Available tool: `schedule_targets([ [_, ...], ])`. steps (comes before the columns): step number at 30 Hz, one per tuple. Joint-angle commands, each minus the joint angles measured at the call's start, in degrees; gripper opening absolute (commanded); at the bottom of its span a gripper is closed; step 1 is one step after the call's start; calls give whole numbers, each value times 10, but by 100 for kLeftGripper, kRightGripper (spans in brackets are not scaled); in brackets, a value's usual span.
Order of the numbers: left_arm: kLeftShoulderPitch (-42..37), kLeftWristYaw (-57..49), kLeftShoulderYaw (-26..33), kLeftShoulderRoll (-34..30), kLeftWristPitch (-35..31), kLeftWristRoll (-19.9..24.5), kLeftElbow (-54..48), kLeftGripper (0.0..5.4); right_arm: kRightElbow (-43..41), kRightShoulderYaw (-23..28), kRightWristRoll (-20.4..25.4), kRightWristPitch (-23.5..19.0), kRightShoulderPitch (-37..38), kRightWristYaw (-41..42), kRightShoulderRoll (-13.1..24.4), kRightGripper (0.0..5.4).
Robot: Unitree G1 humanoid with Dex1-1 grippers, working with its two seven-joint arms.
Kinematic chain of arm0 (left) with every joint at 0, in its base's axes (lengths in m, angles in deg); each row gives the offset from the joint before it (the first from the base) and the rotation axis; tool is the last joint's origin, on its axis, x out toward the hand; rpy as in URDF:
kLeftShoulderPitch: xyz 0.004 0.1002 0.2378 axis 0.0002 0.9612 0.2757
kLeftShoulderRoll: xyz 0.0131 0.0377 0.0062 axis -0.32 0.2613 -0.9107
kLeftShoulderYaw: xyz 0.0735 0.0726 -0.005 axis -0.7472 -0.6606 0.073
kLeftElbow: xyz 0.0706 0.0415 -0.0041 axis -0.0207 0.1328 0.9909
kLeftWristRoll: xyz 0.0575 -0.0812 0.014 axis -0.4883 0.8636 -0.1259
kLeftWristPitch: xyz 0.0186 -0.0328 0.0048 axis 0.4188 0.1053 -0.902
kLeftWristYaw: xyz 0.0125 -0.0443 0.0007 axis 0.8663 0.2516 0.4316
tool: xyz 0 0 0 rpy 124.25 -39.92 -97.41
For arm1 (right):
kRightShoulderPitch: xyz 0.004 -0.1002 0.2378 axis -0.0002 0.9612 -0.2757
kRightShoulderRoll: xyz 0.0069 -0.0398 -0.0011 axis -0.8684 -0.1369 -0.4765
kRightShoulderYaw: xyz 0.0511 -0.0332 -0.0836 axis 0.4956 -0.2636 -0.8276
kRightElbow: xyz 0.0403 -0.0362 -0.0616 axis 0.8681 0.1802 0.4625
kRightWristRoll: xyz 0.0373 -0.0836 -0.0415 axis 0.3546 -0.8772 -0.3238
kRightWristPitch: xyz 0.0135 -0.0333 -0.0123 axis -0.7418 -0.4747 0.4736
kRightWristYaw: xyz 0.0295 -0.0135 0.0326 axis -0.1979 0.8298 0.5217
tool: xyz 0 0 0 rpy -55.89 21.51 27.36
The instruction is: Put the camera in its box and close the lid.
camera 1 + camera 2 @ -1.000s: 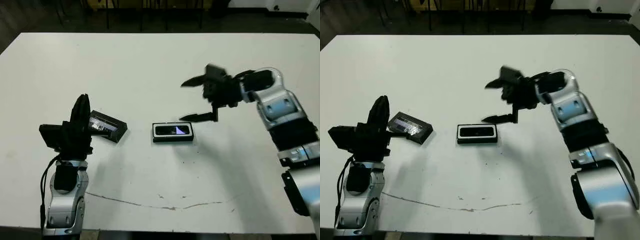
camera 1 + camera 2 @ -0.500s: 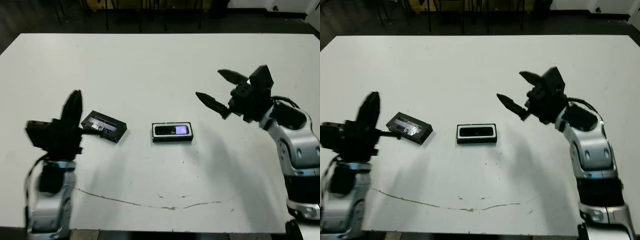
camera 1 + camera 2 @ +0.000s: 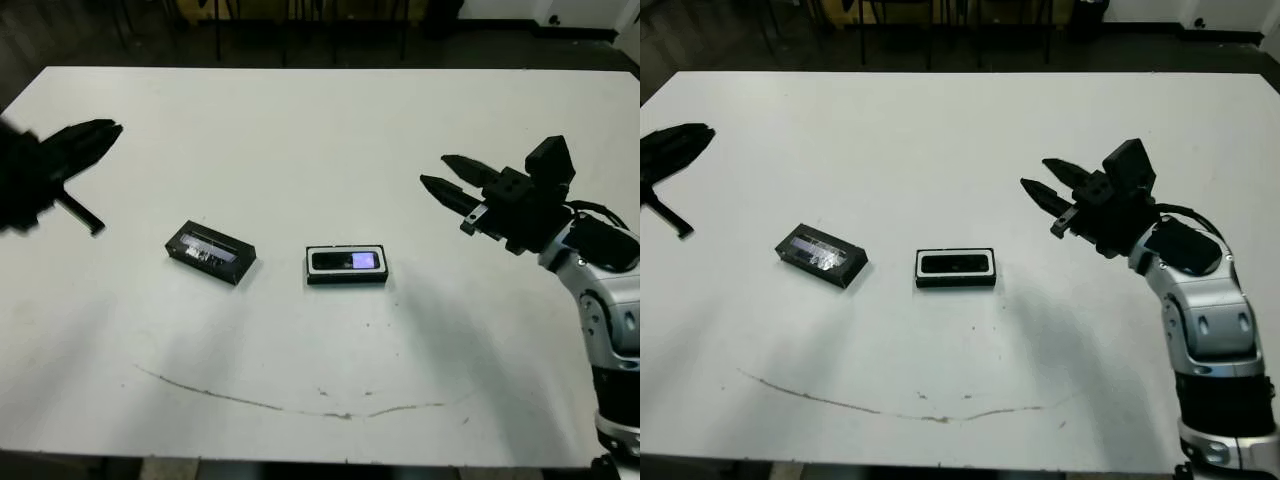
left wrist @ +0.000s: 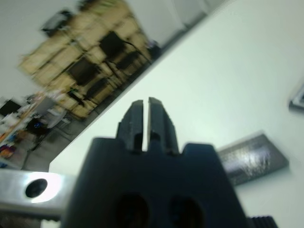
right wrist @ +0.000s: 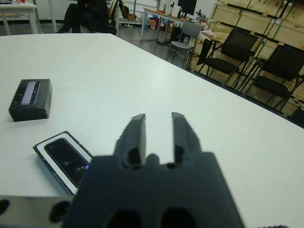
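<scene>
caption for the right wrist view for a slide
Right tool open above the table, camera lying in its box, lid apart.

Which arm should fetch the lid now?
Left, probably. The lid lies on the left side of the table, and the left pincer is on that side; the right pincer sits beyond the box.

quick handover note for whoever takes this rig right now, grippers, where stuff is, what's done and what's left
Left gripper: empty, fingers nearly together, raised at the table's far left edge.
Right gripper: empty, fingers slightly apart, hovering right of the box.
Camera: lying in the box at mid table, screen up.
Lid: flat on the table, left of the box, apart from it.
Done: camera is in the box.
Left: pick up the lid, set it on the box and close it.
</scene>
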Motion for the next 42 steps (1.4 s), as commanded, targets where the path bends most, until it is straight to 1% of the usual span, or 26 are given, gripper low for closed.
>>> schedule_targets([
  [1,-115,74,-97,11,-15,-56,116,0,3,-5,1,-10,0,-1,13,19],
  [2,-156,94,-127,24,-17,-76,161,0,2,-6,1,-12,-1,-1,15,3],
  [5,-260,142,-201,72,-14,-137,299,0,2,-9,-2,-8,-4,0,20,1],
  [8,-341,170,-252,132,2,-191,446,0,-1,-11,-2,-14,-11,-1,27,1],
  [11,-395,164,-293,192,5,-245,572,0,3,-10,3,-14,-16,5,30,1],
  [13,-413,149,-315,222,15,-280,627,0,5,-10,7,-15,-18,7,29,1],
  [15,-421,137,-322,242,34,-302,666,0,5,-10,10,-19,-19,7,30,1],
  [20,-425,119,-343,267,92,-353,711,0,1,-17,7,-25,-21,5,36,1],
  [32,-415,137,-341,280,71,-396,741,0,10,-27,6,-17,-15,2,35,1],
  [34,-410,131,-344,276,81,-404,736,0,11,-26,6,-15,-13,3,36,1],
  [36,-407,138,-341,272,86,-405,735,0,13,-27,7,-12,-12,6,35,1],
  [42,-406,160,-337,268,63,-405,740,0,13,-31,4,-10,-9,3,33,1],
])
